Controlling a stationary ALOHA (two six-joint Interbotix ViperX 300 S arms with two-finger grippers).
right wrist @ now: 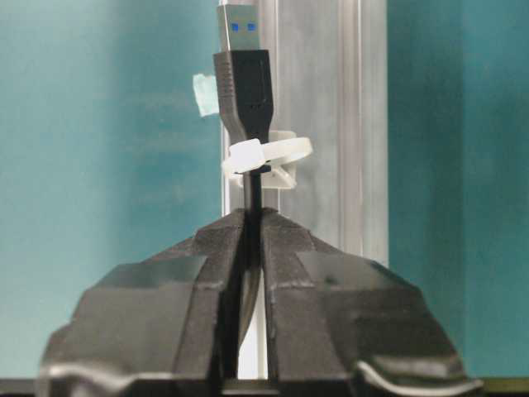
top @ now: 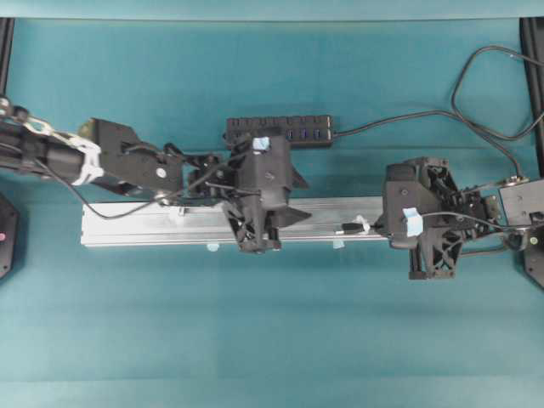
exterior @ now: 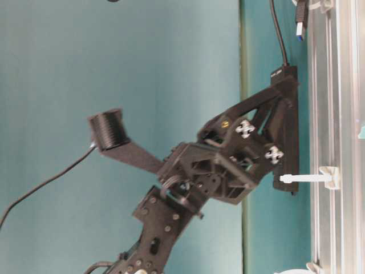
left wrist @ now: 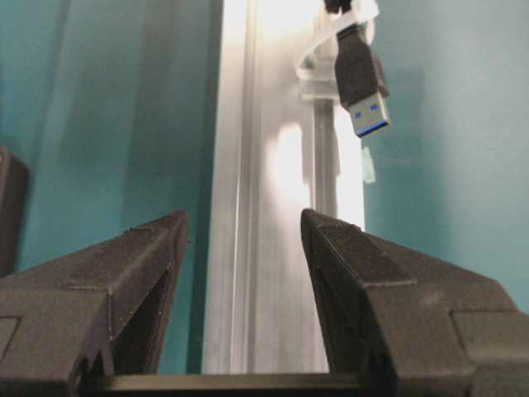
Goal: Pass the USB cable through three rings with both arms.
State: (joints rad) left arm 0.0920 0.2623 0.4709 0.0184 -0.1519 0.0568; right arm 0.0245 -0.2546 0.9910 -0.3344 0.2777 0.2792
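Black USB cable (right wrist: 248,83) sits pinched in your right gripper (right wrist: 248,223), plug already through one white ring (right wrist: 269,155), while your left gripper (left wrist: 244,240) gapes over the rail (left wrist: 264,248).

Two black arms, each with one end effector: left end effector (left wrist: 244,219), right end effector (right wrist: 250,217). One USB cable (right wrist: 245,78) with a single blue-tongued plug. Three whitish rings (exterior: 329,177), counted in the table-level view. One long aluminium rail (top: 144,225). One multi-port hub bar (top: 280,130). Two pale-blue tabs (top: 212,246) at the rail's edge. One teal worktop (top: 255,340).
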